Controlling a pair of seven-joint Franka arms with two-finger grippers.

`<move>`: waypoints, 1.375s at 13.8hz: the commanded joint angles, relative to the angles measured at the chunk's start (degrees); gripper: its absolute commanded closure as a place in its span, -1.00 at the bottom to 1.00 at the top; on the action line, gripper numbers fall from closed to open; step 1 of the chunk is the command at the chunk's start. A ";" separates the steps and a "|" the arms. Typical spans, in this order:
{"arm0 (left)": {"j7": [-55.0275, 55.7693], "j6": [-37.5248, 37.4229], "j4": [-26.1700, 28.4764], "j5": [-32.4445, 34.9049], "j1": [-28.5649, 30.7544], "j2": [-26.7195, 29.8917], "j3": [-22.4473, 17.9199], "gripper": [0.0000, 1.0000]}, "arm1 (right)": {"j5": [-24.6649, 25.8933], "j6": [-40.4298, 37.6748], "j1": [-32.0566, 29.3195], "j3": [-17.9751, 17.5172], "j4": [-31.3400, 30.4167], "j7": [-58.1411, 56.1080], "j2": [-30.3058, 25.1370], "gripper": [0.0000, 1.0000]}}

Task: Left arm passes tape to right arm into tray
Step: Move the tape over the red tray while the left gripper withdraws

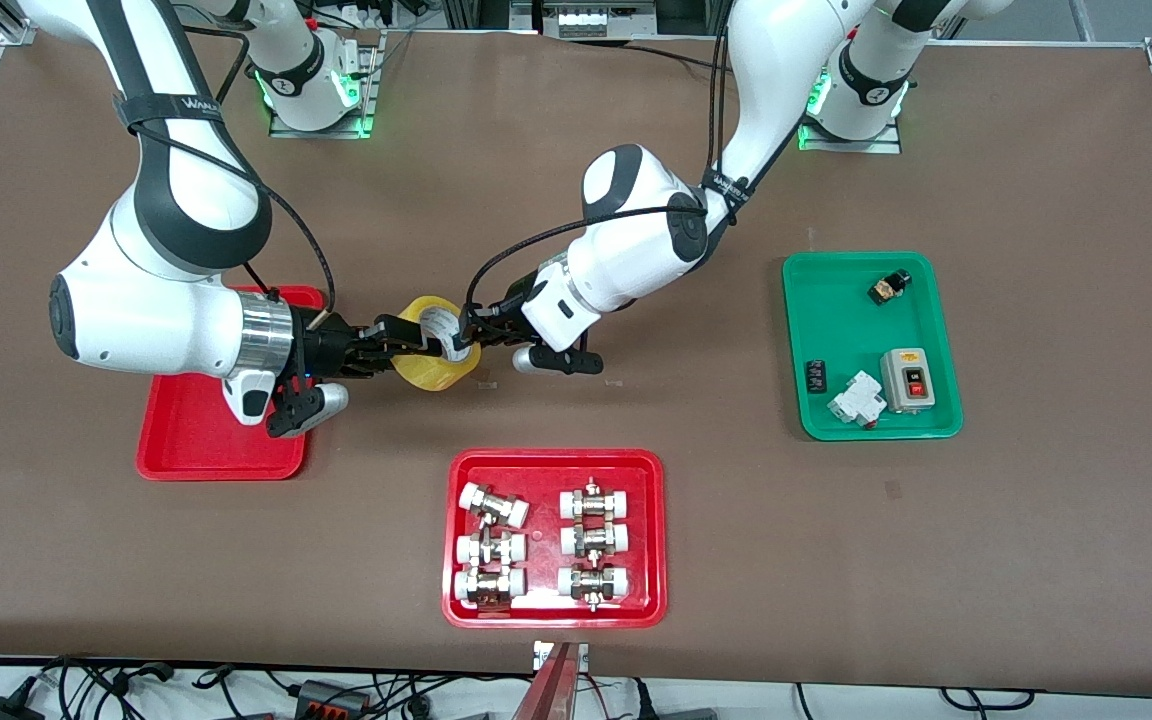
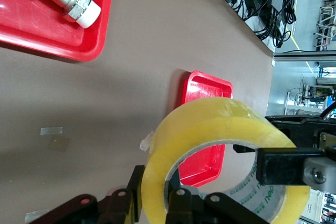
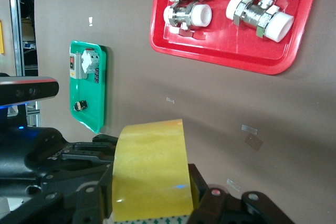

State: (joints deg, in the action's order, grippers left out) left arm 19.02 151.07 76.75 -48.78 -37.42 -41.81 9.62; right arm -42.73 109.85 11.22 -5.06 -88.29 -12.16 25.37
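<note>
Left claw: pinching the tape at the rim, one finger inside the hole and one outside, above bare tabletop near the middle.
Right claw: also clamped on the tape, from the side toward the right arm's end; one finger is at each flat side.
Tape: a yellow translucent roll held in the air between both claws, standing on edge with its hole facing sideways; in the left wrist view the pale core shows printed lettering.
Left arm: reaches from its base at the robots' edge down toward the centre.
Right arm: silver wrist ring over the plain red tray.
Tray: plain red, nothing lying in it, toward the right arm's end, about midway between the robots' edge and the camera-side edge, partly under the right arm's wrist.
Fittings tray: red, near the middle of the camera-side edge, six white-capped metal fittings in two columns.
Green tray: toward the left arm's end, holding a grey switch box, a white breaker and small dark parts.
</note>
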 commanded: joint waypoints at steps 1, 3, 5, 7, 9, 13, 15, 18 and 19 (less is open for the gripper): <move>-1.10 1.16 -2.04 1.48 0.32 0.05 -0.75 -1.00 | -0.33 0.19 0.47 0.40 0.58 0.03 0.29 1.00; -0.83 0.72 -1.08 5.95 3.99 2.94 -0.92 -1.00 | -0.33 0.19 0.38 0.40 0.58 0.03 0.29 1.00; -0.83 -1.73 2.95 8.69 8.13 5.41 -0.92 -1.00 | -0.42 -0.07 -0.32 0.75 0.58 -0.32 0.20 1.00; -1.27 -4.88 6.56 11.84 13.40 7.87 -0.92 -1.00 | -0.16 -1.65 -3.90 1.01 -0.20 -1.98 0.64 1.00; -1.36 -18.36 7.98 19.20 19.89 11.73 -1.27 -1.00 | 0.10 -6.47 -7.95 1.01 -0.65 -6.89 1.86 1.00; -1.80 -52.99 2.63 38.74 30.55 18.06 -0.74 -1.00 | 0.54 -11.32 -17.35 1.01 -4.86 -21.98 4.50 1.00; -1.88 -61.82 2.27 39.98 33.54 20.43 -1.10 -1.00 | 3.78 -11.33 -21.05 1.01 -5.22 -30.16 7.04 1.00; -2.58 -69.13 3.22 45.86 36.89 25.53 -0.48 -1.00 | 4.76 -11.41 -25.19 1.01 -5.22 -38.18 10.48 1.00; -3.46 -70.81 4.97 47.97 36.89 26.68 -0.31 -1.00 | 4.85 -11.59 -26.33 1.01 -5.22 -40.20 11.09 1.00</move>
State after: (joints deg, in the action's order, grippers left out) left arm 16.99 82.86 78.62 -4.63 -0.99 -18.13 8.28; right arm -38.33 99.54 -12.90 -2.96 -93.90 -48.77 35.92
